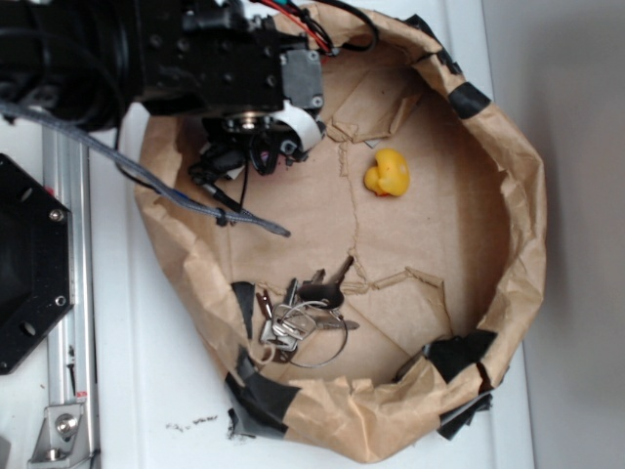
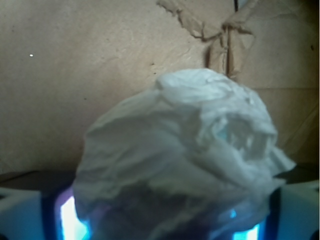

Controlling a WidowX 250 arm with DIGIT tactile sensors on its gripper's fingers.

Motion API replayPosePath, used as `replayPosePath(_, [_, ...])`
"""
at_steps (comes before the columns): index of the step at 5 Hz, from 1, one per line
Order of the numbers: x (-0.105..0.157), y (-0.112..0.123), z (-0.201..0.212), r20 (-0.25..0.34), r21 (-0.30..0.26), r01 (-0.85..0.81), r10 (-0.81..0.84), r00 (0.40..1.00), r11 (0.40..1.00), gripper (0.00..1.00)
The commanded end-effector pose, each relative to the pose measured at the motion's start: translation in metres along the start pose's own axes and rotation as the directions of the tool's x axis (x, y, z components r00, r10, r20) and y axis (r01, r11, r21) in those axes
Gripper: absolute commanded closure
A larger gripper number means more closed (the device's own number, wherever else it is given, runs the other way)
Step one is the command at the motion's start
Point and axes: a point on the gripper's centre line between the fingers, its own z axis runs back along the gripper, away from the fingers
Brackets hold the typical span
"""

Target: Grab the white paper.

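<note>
The pincer [image 1: 256, 156] is closing on the paper [image 2: 185, 155], which fills the wrist view between the two sides and lies near the top left of the brown bowl [image 1: 508, 244]. The paper is soft and squishy. If the squeeze is weak, it could slide out and drop back in.

Colours and patterns noted in the brown paper nest

White paper [image 2: 185, 155] was off-white with grey creases; kraft paper nest [image 1: 518, 195] brown, crinkled, patched with black tape [image 1: 459, 354]; rubber duck [image 1: 388, 173] yellow; keys [image 1: 298, 318] silver and dark; gripper [image 1: 244, 156] black, white-banded.
</note>
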Motion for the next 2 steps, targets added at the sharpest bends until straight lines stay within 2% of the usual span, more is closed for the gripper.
replayPosePath(1, [0.032, -0.003, 0.061, 0.162, 0.027, -0.016, 0.011, 0.987, 1.0, 1.0])
replayPosePath(2, [0.071, -0.007, 0.117, 0.335, -0.016, -0.067, 0.068, 0.94, 0.998, 1.0])
